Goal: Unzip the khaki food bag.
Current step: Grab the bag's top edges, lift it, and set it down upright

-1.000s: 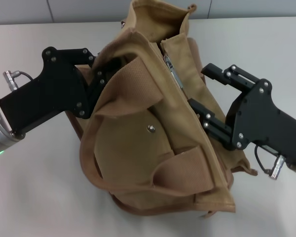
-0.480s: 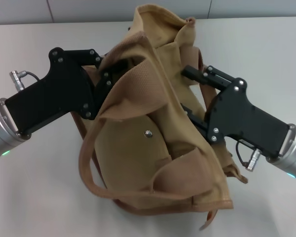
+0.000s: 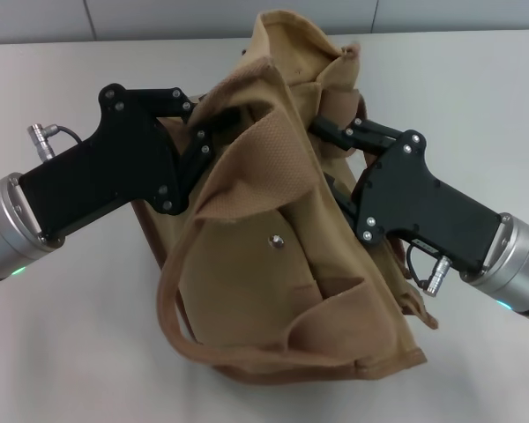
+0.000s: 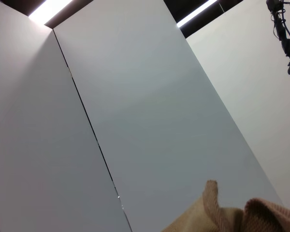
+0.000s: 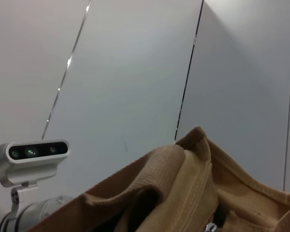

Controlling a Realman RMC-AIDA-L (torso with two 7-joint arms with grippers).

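Left gripper [image 3: 213, 132] pushed into the bag's left upper side, black fingers [image 3: 197, 148] partly buried under a fold of canvas; whether they are apart or pinched on cloth can't be told. Right gripper [image 3: 328, 132] reaches into the bag's top from the opposite side, its fingers [image 3: 357, 134] lying against the upper fabric near the opening, not clamped on it; whether they are closing can't be told. Both arm bodies slant outward from the bag, silver wrist cuffs at the far ends.

Khaki food bag [image 3: 282, 264] sits crumpled between the two grippers on the white table [image 3: 62, 352], top edge raised and bunched, base spread on the surface. One webbing handle [image 3: 172, 308] loops down off the bag's left front; another wide strap [image 3: 264, 167] folds across the upper front beside the left gripper. Snap button [image 3: 276, 240] shows on the front panel below that strap. Darker brown trim runs along the bag's bottom edge. Zipper not visible in the head view.

Left wrist view: only a corner of bag fabric [image 4: 222, 212] against wall panels. Right wrist view: the bag's top rim [image 5: 183, 183] close up, with a small camera unit [image 5: 31, 157] beyond it.
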